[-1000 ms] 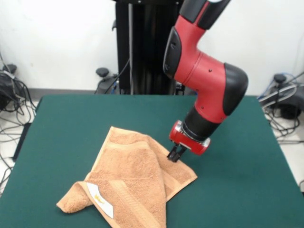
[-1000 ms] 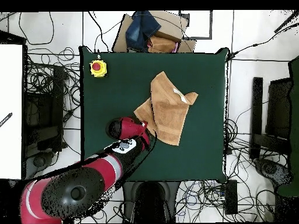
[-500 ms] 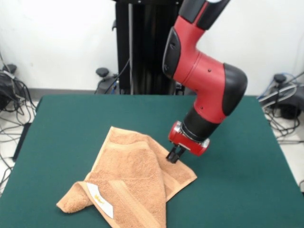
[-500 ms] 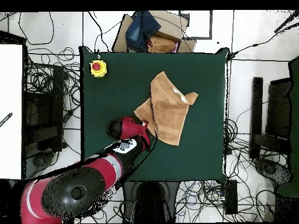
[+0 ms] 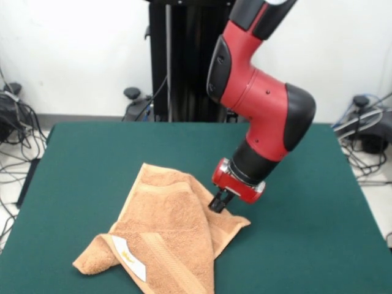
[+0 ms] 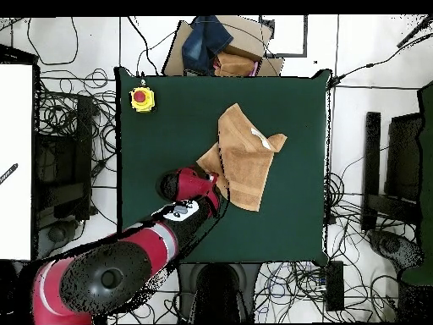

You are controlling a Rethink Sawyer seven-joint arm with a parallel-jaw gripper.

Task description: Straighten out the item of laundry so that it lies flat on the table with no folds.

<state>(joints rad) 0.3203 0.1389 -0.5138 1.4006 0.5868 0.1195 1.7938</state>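
The item of laundry (image 5: 168, 236) is a tan-orange terry towel lying folded and rumpled on the green table (image 5: 86, 159), toward its front. A white label (image 5: 130, 258) shows on the folded front flap. My gripper (image 5: 218, 203) is down at the towel's right edge, shut on the cloth there. In the overhead view the towel (image 6: 243, 156) lies right of the table's (image 6: 161, 152) middle, and the gripper (image 6: 212, 179) pinches its lower left corner.
A yellow box with a red button (image 6: 142, 99) sits at the table's top left corner in the overhead view. Cables and boxes lie on the floor around the table. The red arm (image 5: 260, 116) leans over the table's right half.
The gripper has shifted slightly left in the front view, and the towel's right corner has drawn in with it.
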